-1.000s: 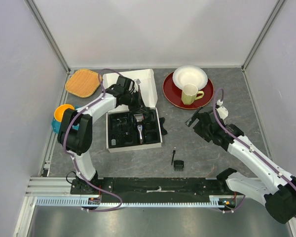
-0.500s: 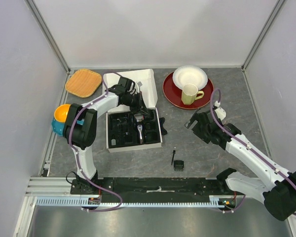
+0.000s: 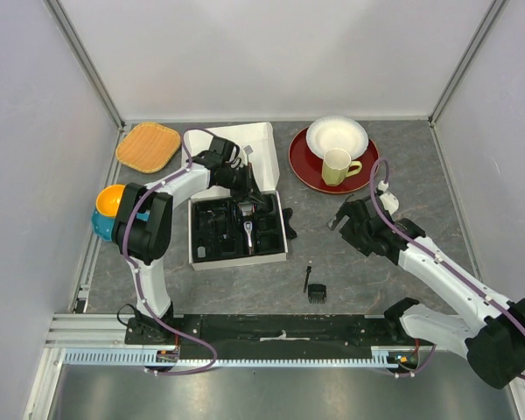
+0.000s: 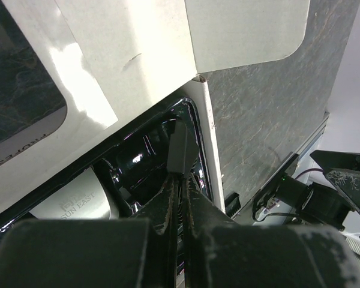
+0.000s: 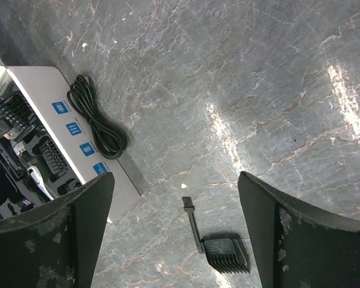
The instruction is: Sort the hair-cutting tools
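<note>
Right wrist view shows you grey marbled worktop (image 5: pixel 258 90) beneath wide-spread right fingers (image 5: pixel 48 240), with cleaning brush (image 5: pixel 193 225) and comb attachment (image 5: pixel 227 255) just beside each other. Left fingers (image 4: pixel 162 204) pinch a dark piece (image 4: pixel 182 147) over the tray (image 4: pixel 132 168); white walls (image 3: pixel 271 52) surround.

Glossy black plastic tray (image 4: pixel 132 171) in matt white cardboard box (image 4: pixel 126 36) — matt ribbed plastic comb attachment (image 5: pixel 228 262).

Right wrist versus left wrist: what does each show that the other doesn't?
Only right wrist: a coiled cable, the cleaning brush and a comb attachment beside it. Only left wrist: the left gripper shut on a small dark piece over the black tray's corner. Both: the white box, that tray and the grey table.
</note>
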Available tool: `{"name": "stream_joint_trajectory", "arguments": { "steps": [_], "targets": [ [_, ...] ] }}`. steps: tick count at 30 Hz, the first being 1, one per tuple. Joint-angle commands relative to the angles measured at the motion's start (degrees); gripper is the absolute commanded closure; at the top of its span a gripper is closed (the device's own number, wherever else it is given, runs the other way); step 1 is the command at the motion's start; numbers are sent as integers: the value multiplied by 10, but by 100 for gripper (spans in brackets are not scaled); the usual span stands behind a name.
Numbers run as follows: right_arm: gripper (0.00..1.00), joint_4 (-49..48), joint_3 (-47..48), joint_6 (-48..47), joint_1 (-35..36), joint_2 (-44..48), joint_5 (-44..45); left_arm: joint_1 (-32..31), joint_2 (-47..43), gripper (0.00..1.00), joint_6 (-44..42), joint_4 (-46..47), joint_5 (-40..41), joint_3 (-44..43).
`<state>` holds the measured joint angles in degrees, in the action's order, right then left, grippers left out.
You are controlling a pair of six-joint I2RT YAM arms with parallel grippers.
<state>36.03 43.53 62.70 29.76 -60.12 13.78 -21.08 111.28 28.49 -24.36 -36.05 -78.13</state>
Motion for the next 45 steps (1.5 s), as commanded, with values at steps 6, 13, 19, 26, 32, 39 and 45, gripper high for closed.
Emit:
{"name": "stream_joint_trajectory", "arguments": {
  "steps": [6, 13, 19, 26, 32, 39, 45],
  "targets": [
    [9, -13, -5, -1, -1, -11, -8, 3, -21, 98, -12, -4, -7, 13],
    [9, -16, -6, -1, -1, -17, -10, 3, -9, 98, -6, -5, -7, 12],
    [9, -19, -5, -1, -1, -21, -15, 3, 13, 86, 0, -3, -1, 5],
    [9, -22, -4, -1, -1, -27, -18, 3, -27, 50, -11, -17, 69, 12],
    [10, -27, -4, -1, -1, -36, -29, 3, -68, 48, -15, -29, 110, 16],
    [10, -29, -8, -1, -1, -33, -29, -3, -95, 62, -8, -19, 121, 10],
    [10, -31, -8, -3, -1, -36, -26, -13, -67, 66, 2, -10, 100, 0]
  ]
}}
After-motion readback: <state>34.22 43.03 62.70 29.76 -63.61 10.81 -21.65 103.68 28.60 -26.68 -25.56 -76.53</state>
